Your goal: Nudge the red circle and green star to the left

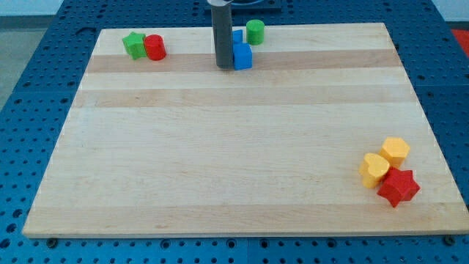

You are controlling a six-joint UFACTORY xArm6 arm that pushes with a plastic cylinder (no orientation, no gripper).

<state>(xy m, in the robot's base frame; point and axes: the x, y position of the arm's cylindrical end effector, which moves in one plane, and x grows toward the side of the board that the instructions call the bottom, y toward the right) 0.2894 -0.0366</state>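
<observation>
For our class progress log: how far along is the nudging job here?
Nothing looks done yet: the red circle and green star sit touching near the board's top-left. In hand: my tip rests beside the blue cube, well to their right. Left: reaching them and pushing left.

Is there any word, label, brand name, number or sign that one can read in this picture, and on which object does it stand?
None: no readable text, number or sign shows anywhere.
The light wooden board is bare wood.
The red cylinder block, green star block, blue cube block, green cylinder block, yellow hexagon block, yellow heart block and red star block carry no marks.
My tip, left of the blue cube, is plain dark.
</observation>
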